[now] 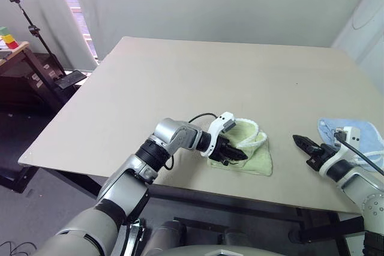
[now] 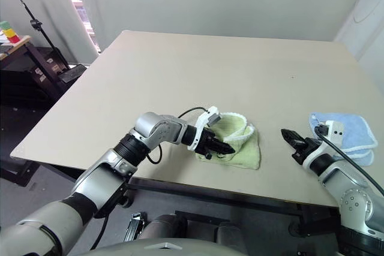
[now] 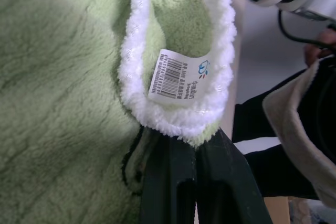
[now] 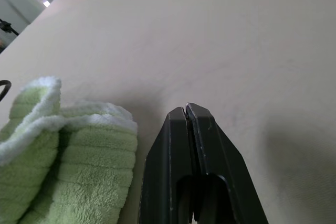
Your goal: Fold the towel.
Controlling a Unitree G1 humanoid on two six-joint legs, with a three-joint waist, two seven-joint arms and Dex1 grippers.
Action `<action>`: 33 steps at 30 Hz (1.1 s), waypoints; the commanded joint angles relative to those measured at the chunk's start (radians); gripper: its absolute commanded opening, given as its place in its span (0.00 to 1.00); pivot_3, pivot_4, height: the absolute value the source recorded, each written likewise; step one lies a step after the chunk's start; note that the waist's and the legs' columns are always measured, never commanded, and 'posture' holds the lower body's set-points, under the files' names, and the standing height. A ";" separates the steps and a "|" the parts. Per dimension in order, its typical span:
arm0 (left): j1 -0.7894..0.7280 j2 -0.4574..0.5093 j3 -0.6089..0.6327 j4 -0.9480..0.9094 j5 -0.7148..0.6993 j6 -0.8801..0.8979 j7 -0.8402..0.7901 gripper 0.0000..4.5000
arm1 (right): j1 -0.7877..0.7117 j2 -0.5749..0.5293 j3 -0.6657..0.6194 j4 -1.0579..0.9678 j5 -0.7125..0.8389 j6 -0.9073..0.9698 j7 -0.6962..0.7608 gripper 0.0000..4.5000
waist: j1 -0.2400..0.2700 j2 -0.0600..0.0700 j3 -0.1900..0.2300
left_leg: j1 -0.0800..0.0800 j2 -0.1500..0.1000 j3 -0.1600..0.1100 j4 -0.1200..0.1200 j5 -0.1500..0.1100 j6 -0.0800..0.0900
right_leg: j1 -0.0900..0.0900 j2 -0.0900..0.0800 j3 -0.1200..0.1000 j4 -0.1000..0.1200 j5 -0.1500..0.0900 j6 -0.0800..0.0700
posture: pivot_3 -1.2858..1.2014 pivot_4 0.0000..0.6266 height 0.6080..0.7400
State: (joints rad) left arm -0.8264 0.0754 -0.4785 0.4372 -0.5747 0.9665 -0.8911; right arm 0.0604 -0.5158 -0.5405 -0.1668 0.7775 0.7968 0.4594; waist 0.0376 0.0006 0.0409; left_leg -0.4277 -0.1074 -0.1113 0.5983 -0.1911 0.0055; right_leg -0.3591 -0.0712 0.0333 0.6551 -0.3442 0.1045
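Observation:
The light green towel (image 1: 255,148) lies bunched and partly folded near the table's front edge, its white edging (image 3: 173,114) curled over and a barcode label (image 3: 176,74) showing. My left gripper (image 1: 237,155) lies low on the towel's near left part. Its fingers (image 3: 168,182) are pressed together with nothing between them. My right gripper (image 1: 300,141) hovers to the right of the towel, apart from it. It is shut with nothing in it, and its fingers (image 4: 205,156) point over the table toward the towel (image 4: 63,171).
A smaller light blue cloth (image 1: 360,136) lies at the table's right front corner, just behind my right wrist. The tan table (image 1: 180,82) stretches bare toward the back. Left of the table stand a tripod (image 1: 33,28) and a dark desk (image 1: 18,70).

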 commanded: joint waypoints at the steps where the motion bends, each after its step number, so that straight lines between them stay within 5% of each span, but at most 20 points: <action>1: 0.012 -0.014 0.036 -0.035 0.020 -0.019 -0.022 0.22 | -0.017 -0.003 0.006 -0.009 -0.008 -0.026 0.000 0.00 | 0.000 0.000 0.000 | 0.000 0.000 0.000 0.000 0.000 0.000 | 0.000 0.000 0.000 0.000 0.000 0.000 | 0.52 0.00 1.00; 7: 0.044 -0.010 0.061 -0.112 0.024 -0.021 -0.060 0.70 | -0.043 -0.006 0.024 0.029 -0.030 -0.044 0.004 0.00 | 0.000 0.000 0.000 | 0.000 0.000 0.000 0.001 0.000 0.000 | 0.000 0.000 0.000 0.002 0.000 0.000 | 0.52 0.00 1.00; 11: 0.111 0.013 0.082 -0.256 0.085 -0.238 -0.065 1.00 | -0.093 0.012 -0.018 0.047 -0.003 -0.068 -0.020 0.00 | -0.002 0.002 -0.001 | 0.002 0.000 0.000 0.002 0.000 0.000 | 0.001 0.000 0.000 0.003 0.000 0.000 | 0.52 0.00 1.00; 20: 0.128 0.129 0.249 -0.269 0.187 -0.584 -0.048 1.00 | -0.173 0.001 0.118 -0.188 0.111 0.005 0.029 0.00 | -0.003 0.002 -0.001 | 0.002 0.001 0.000 0.006 0.000 0.000 | 0.001 0.002 0.000 0.009 0.000 0.000 | 0.52 0.00 1.00; 25: 0.147 0.209 0.300 -0.185 0.218 -0.664 -0.078 0.64 | -0.252 -0.006 0.235 -0.201 0.091 -0.001 0.074 0.00 | 0.001 0.002 -0.001 | 0.002 0.002 -0.002 0.012 0.000 0.000 | 0.001 0.004 0.000 0.009 -0.001 -0.003 | 0.52 0.00 1.00; 33: 0.191 0.176 0.241 -0.139 0.295 -0.822 -0.133 0.01 | -0.312 -0.077 0.454 -0.102 -0.072 -0.048 0.212 0.00 | 0.003 -0.001 -0.001 | 0.002 0.001 -0.003 0.014 -0.001 0.000 | 0.001 0.003 -0.001 0.009 0.001 0.001 | 0.52 0.00 1.00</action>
State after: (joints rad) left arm -0.6445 0.2595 -0.2174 0.3150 -0.2948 0.1935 -1.0002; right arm -0.2453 -0.5725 -0.0920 -0.2757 0.7275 0.7749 0.6417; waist 0.0406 -0.0001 0.0399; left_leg -0.4259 -0.1068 -0.1139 0.6123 -0.1918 0.0062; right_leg -0.3580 -0.0683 0.0326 0.6639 -0.3432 0.1059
